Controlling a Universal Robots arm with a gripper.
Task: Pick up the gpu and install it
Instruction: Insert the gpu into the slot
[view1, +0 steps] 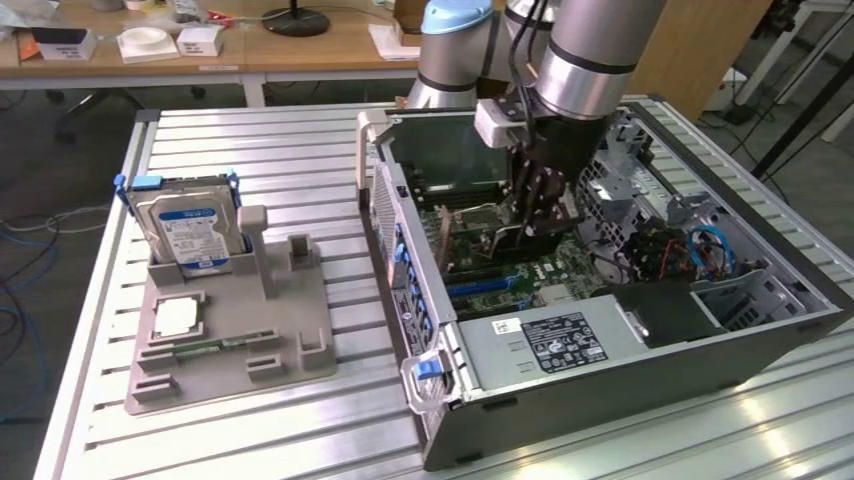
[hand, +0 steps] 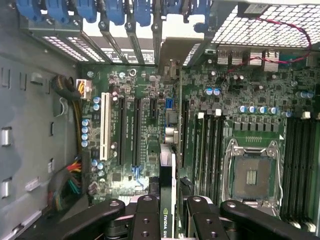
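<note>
- Hand is clamped on the graphics card, one finger on each flat face near its top edge.
- Card hangs edge-down inside the open computer case, centre of the exterior view, close over the motherboard and its long slots. Contact: cannot tell.
- Judgement: light, thin, stiff. Contact edge and small parts look fragile.
- Judgement: a square hold on both faces suits it; a tilted card could jam.

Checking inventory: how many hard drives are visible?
1: the hard drive stands upright in the grey holder at the exterior view's left. Others may be hidden inside the computer case.
</note>
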